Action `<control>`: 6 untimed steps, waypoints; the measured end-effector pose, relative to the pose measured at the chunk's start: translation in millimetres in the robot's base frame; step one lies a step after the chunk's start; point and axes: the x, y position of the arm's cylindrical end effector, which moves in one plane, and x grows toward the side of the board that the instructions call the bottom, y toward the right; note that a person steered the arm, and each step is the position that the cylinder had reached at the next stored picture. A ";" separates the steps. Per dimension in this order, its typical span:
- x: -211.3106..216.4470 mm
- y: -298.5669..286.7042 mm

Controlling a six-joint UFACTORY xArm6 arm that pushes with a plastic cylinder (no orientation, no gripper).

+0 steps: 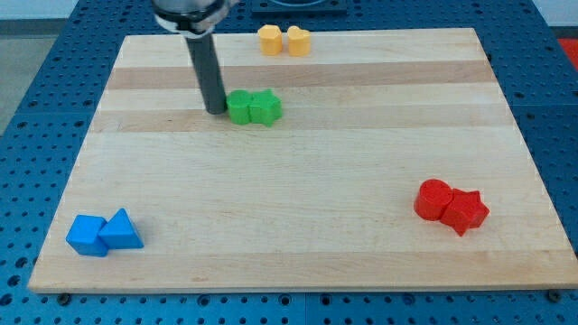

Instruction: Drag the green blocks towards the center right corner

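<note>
Resting just at the view's left of the two touching green plastic blocks (pixel 254 107) near the wooden board (pixel 298 244)'s upper middle, my tip (pixel 217 111), a bare dark rod with no fingers to open or close, seems placed to shove them rightward toward the center-right edge.

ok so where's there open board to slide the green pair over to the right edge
The stretch from the green blocks to the view's right edge is bare, bordered above by the yellow blocks and below by the red blocks. The middle is open too. My tip crowds the greens' left side.
</note>
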 end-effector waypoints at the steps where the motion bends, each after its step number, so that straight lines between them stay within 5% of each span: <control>1: 0.8 45.4; 4: 23.9 230.5; 6: 58.7 203.1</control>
